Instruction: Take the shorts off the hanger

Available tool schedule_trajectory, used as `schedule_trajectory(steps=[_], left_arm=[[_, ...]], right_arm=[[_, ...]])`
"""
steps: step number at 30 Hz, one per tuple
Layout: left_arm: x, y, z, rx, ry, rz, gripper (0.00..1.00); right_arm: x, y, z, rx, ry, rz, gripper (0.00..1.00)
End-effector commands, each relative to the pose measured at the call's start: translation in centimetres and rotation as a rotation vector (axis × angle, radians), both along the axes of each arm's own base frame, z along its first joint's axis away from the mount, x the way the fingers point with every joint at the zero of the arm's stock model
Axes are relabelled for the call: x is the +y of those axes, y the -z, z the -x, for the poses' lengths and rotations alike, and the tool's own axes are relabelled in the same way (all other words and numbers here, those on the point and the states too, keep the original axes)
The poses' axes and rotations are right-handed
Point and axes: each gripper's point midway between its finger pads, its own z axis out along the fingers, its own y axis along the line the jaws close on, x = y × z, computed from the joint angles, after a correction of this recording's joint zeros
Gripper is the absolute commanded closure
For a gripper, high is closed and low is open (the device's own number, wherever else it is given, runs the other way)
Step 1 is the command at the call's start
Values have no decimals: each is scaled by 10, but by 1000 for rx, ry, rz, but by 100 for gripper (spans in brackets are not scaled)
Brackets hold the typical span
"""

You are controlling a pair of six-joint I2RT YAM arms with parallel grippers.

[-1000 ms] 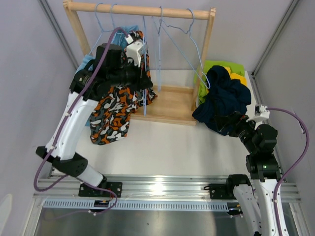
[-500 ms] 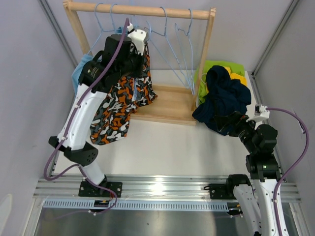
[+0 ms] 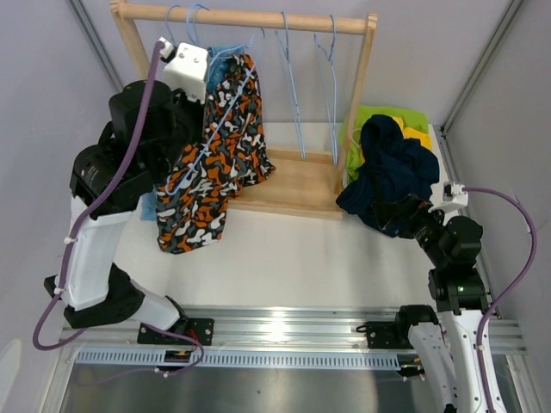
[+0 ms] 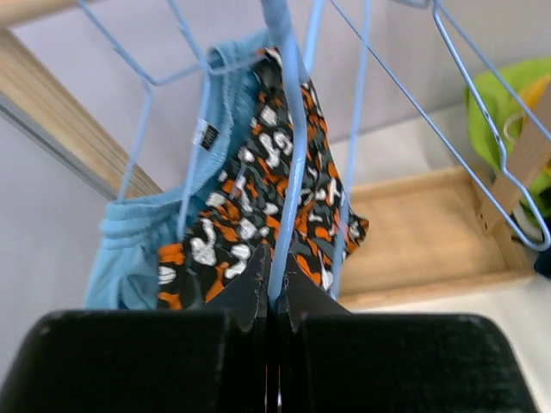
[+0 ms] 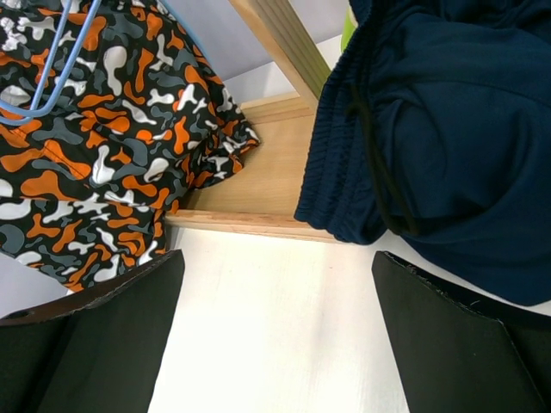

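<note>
Wooden rack (image 3: 297,185): two blue wire hangers (image 3: 291,95) are hung bare on the rail; light blue shorts (image 4: 129,258) are hung at its left end.
Camouflage shorts (image 3: 215,163): off the tilted hanger (image 4: 291,129), just in front of the light blue pair.
Left gripper (image 4: 274,284): jaws are pinched tight on that hanger's wire.
Right gripper (image 5: 275,258): jaws are spread wide, held near the navy shorts (image 3: 392,172).
Navy pair: heaped on the table (image 3: 301,249) beside the rack's right post, over lime green shorts (image 3: 383,114) and yellow shorts (image 3: 419,135).

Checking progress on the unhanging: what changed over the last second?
The left hand, shut on the blue hanger, swung left and upward, tilting that hanger across the camouflage shorts; the empty hangers settled straight. The right hand and navy shorts stayed put.
</note>
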Motion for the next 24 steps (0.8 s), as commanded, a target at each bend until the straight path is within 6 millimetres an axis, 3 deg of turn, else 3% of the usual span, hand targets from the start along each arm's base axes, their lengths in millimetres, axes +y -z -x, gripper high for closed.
schedule_trajectory(steps=[1,7,16,19,22,24], left_arm=[[8,-36,-3,-119,-40,50,100],[-15,-41,-16,-134,15,70,100],[-52,25,-37,51,64,8,100],[-59,33,-53,63,41,2,100],[-57,23,-64,45,15,39,100],[-65,32,-77,58,13,42,100]], right_arm=[[2,-15,4,-56,-10,-12,1],[-1,-15,10,-59,1,7,1],[-1,-14,10,-63,4,1,1],[0,-11,10,-56,0,-3,1],[0,-8,10,-52,-2,-3,1],[1,-5,11,-48,-5,-2,1]])
